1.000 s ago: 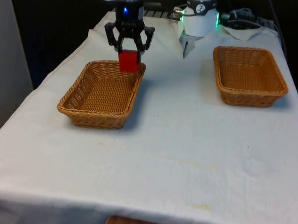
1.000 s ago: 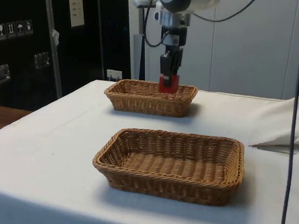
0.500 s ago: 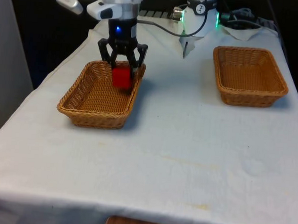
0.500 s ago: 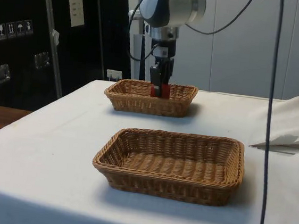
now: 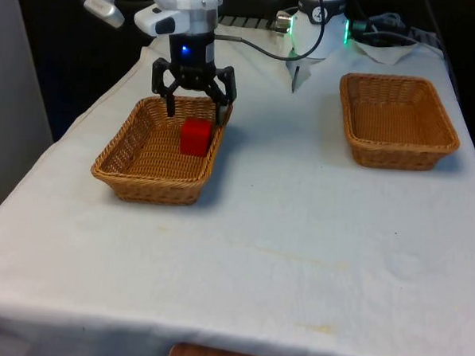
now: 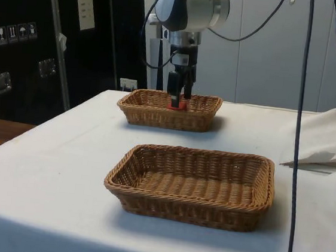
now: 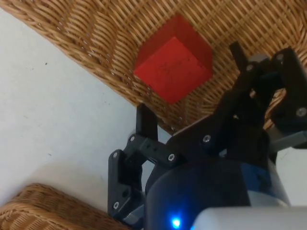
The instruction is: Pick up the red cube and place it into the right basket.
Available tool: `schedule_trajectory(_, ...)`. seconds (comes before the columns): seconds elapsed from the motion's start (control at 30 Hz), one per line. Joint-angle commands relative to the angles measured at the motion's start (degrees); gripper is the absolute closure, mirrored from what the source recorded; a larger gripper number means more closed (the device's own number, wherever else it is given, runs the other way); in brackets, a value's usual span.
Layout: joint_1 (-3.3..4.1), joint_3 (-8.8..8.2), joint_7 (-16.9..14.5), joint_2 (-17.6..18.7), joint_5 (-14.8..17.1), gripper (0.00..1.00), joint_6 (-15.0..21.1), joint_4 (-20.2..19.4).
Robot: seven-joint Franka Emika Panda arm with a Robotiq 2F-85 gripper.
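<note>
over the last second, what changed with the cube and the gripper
The gripper carried the red cube down into the basket on the front view's left, then opened and let it go; the cube now lies inside, free of the fingers. Both baskets stayed put, the other basket still holding nothing.

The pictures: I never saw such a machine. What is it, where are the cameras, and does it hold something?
It is a white robot arm with a black two-finger gripper at a table under a white cloth. One camera looks across the table, one stands at its side, one sits on the wrist. Two wicker baskets are on the cloth. The red cube lies inside the basket on the front view's left, near its wall. The gripper is open above the cube and holds nothing. The other basket has nothing in it.
</note>
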Motion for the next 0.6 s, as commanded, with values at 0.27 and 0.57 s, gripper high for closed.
schedule_trajectory(0.27, 0.23, -0.69, 0.23, -1.20, -0.63, 0.00, -0.97, 0.00)
schedule_trajectory(0.57, 1.03, -2.23, 1.60, -5.10, -3.04, 0.00, -2.86, -0.74)
